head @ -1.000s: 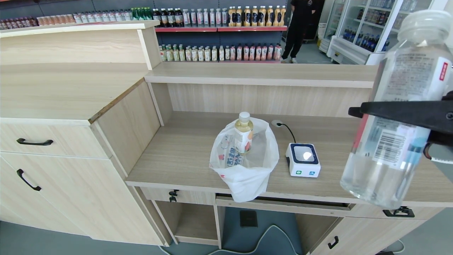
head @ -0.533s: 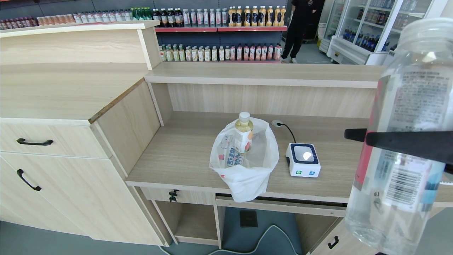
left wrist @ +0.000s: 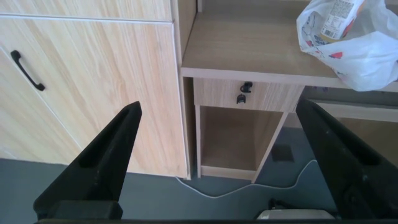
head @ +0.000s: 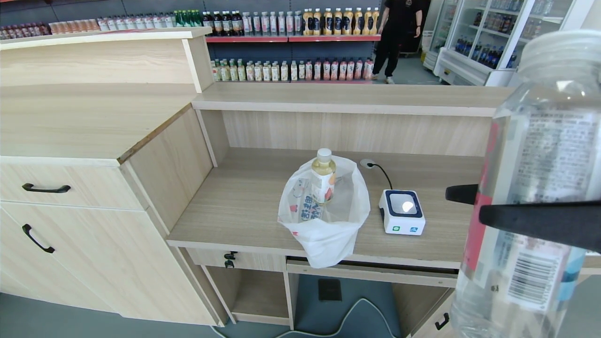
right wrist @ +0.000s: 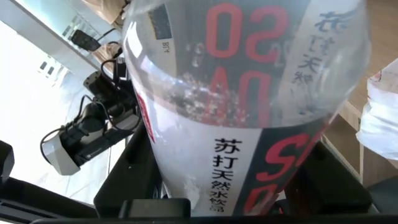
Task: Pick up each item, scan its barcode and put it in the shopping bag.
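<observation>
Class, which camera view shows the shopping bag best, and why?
The head view: the shopping bag stands whole on the counter, a bottle inside. The left wrist view catches its bulging side; the right wrist view, a white sliver.

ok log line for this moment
right fingers: shut on clear bottle | left fingers: open | bag: tea bottle inside | scanner: beside bag

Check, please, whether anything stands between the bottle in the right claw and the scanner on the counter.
Nothing visible does. The bottle is held in the right claw to the right of the scanner, and only bare counter shows between them. The bag stands on the other side of the scanner.
</observation>
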